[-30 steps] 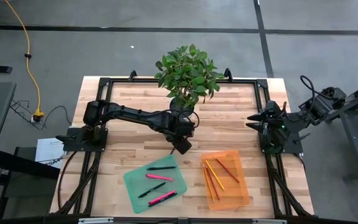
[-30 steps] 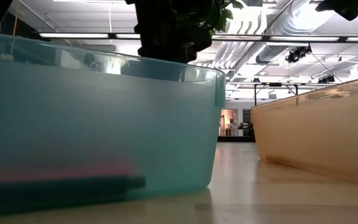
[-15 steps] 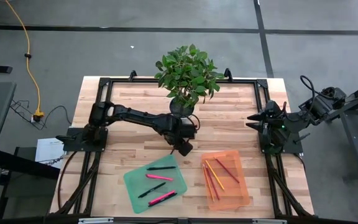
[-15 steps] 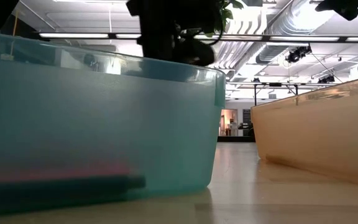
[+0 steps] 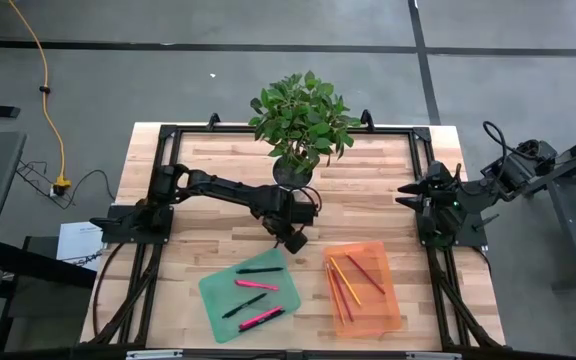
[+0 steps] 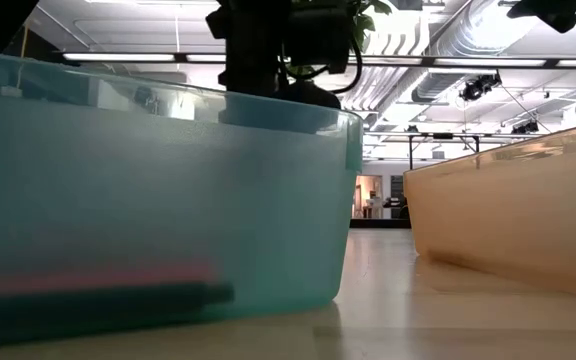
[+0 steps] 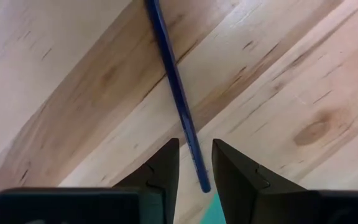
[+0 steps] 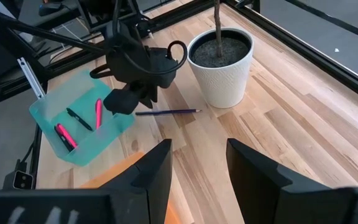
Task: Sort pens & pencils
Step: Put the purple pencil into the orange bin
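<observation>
A thin blue pencil [image 7: 173, 81] lies flat on the wood table beside the white plant pot [image 8: 220, 59]. My left gripper [image 7: 196, 155] points down over the pencil's end nearest the green tray, open, one finger on either side of the stick without touching it. The right wrist view shows this gripper [image 8: 126, 99] over the pencil [image 8: 166, 112]. Black and pink pens lie in the green tray [image 5: 211, 290]. Red, orange and yellow pencils lie in the orange tray [image 5: 386, 305]. My right gripper [image 8: 197, 168] waits open at the table's right edge.
The potted plant [image 5: 303, 115] stands at the table's far middle, just behind my left arm. The green tray's wall [image 6: 158, 200] and the orange tray's wall [image 6: 508, 230] fill the low view. Bare wood lies between the trays and the pot.
My left gripper has sunk toward the blue pencil on the table, drifting slightly toward the far edge and still pointing down. The trays and their contents have not moved.
</observation>
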Robot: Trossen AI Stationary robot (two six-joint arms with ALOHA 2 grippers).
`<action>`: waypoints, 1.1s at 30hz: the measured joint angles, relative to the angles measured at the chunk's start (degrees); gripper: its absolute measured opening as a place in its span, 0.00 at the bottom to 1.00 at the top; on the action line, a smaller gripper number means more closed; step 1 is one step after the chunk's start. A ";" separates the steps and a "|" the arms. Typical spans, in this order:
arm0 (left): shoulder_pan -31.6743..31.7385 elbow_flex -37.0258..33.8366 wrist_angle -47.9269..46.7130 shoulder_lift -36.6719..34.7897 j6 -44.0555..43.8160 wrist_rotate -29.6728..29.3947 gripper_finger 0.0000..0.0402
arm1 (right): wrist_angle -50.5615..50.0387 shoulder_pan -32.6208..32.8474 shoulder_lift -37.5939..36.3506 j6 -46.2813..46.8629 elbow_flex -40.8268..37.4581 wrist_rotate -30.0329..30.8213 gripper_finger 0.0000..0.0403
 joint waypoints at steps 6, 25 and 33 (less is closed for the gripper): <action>0.04 0.00 -0.03 0.01 0.10 -0.69 0.21 | 0.00 -0.02 0.02 0.00 0.00 0.02 0.36; 0.74 -1.53 1.19 0.03 0.07 1.01 0.21 | 0.39 -0.02 0.02 -0.46 0.00 0.07 0.36; 0.81 -1.45 2.86 0.86 0.83 0.70 0.21 | 0.37 -0.02 0.02 -0.90 0.00 0.46 0.36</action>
